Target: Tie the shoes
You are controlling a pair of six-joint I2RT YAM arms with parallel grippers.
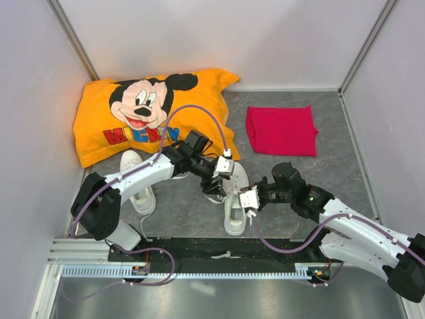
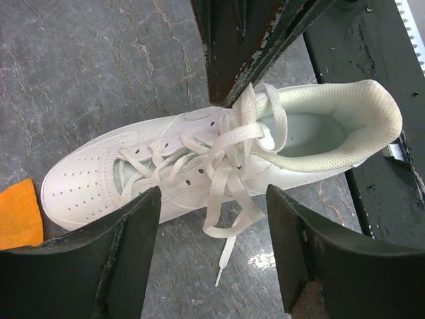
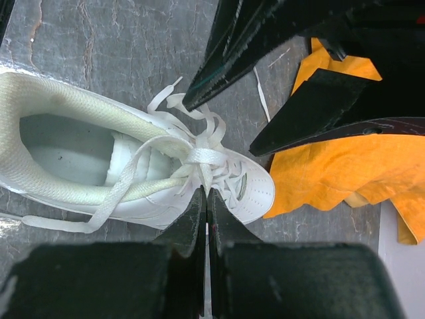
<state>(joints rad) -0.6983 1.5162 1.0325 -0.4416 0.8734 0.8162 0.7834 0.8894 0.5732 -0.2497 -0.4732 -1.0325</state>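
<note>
Left gripper (image 2: 212, 199) gapes wide astride the white low-top sneaker (image 2: 86, 179). Right gripper (image 3: 204, 194) pinches its thin white lace (image 3: 123, 189) over the grey marbled tabletop (image 1: 179, 206).

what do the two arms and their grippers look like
The left arm and right arm have white links, black joints, a lilac cable looping along each, a white block at the wrist. The left gripper and right gripper have flat black fingers with scuffed edges. A green light glows on the right arm.

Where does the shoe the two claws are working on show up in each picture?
Top external: the shoe lies low centre, toe pointing away.
Left wrist: across the middle, toe left.
Right wrist: left half, toe right.
Shared landmark: the orange pillow.
</note>
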